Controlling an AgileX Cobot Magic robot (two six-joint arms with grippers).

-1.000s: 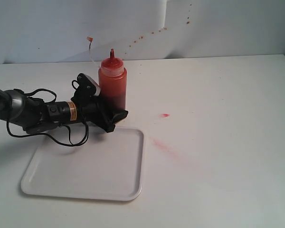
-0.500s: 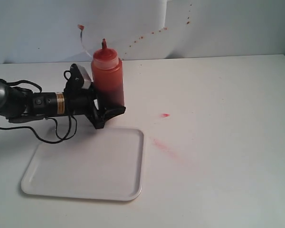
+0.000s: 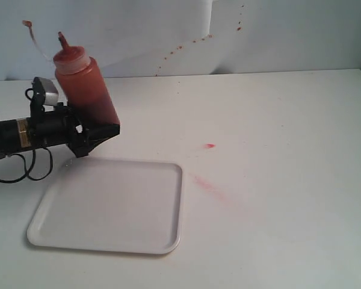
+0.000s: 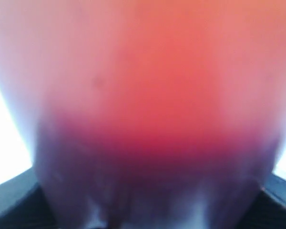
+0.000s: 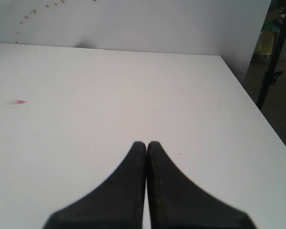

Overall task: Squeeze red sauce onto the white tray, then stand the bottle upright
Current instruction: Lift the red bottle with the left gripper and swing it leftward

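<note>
Presently left gripper (image 3: 99, 129) clamped the bottle (image 3: 87, 90) low, raised, tilted left, just beyond the white tray's (image 3: 108, 208) far-left edge. Right gripper (image 5: 147, 148) sat closed, empty. Best to carry the bottle over tray centre before inverting, then squeeze gently.

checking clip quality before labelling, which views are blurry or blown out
Left wrist view: fully out of focus, the bottle fills the frame as a red smear, with blown-out white at both edges. Right wrist view: table sharp, shut right gripper slightly soft. Exterior view: sharp, evenly lit, soft shadow under the white tray.
</note>
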